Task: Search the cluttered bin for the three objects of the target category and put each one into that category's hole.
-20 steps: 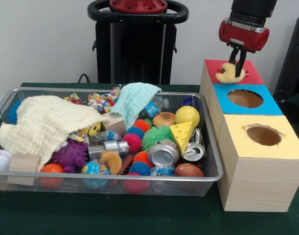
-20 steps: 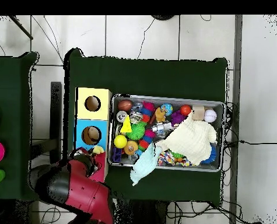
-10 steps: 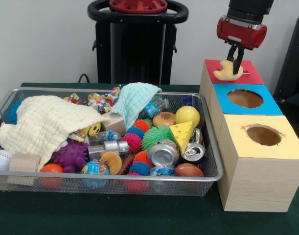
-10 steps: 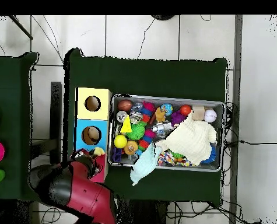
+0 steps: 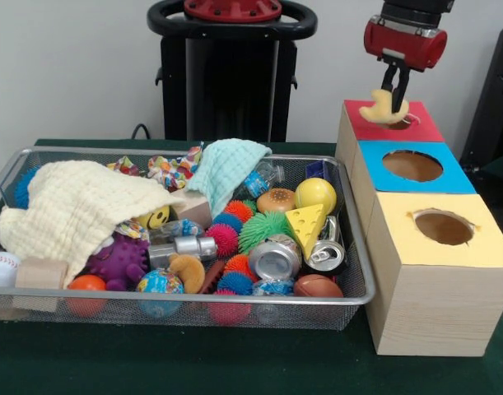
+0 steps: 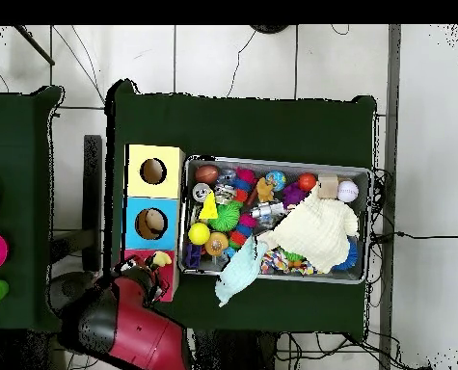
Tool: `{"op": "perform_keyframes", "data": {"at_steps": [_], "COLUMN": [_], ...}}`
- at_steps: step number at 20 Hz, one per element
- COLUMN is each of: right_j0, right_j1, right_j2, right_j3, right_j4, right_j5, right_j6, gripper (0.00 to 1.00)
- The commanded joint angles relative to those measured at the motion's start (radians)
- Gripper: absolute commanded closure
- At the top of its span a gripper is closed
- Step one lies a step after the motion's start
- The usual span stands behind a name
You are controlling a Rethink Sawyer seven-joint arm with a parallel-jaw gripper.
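Jaws clenched on a yellow banana-shaped toy [image 5: 383,109], which we see hanging just above the red box top [image 5: 416,127]; blue box [image 5: 412,167] and yellow box [image 5: 443,228] alongside; cluttered wire bin [image 5: 350,300] beside them on the green tabletop [image 5: 235,362].

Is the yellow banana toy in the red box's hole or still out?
Out. The banana toy hangs from the gripper just above the red box.
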Motion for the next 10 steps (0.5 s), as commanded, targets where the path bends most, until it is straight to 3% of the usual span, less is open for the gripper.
{"op": "perform_keyframes", "data": {"at_steps": [1, 6, 10], "right_j0": [-0.002, -0.003, 0.019], "right_j1": [-0.039, -0.042, -0.039], "right_j2": [0.05, 0.079, 0.062], "right_j3": [0.094, 0.127, 0.12], "right_j4": [-0.043, -0.029, -0.024], "right_j5": [0.015, -0.021, -0.012], "right_j6": [0.17, 0.185, 0.199], "gripper": [1.0, 1.0, 1.0]}}
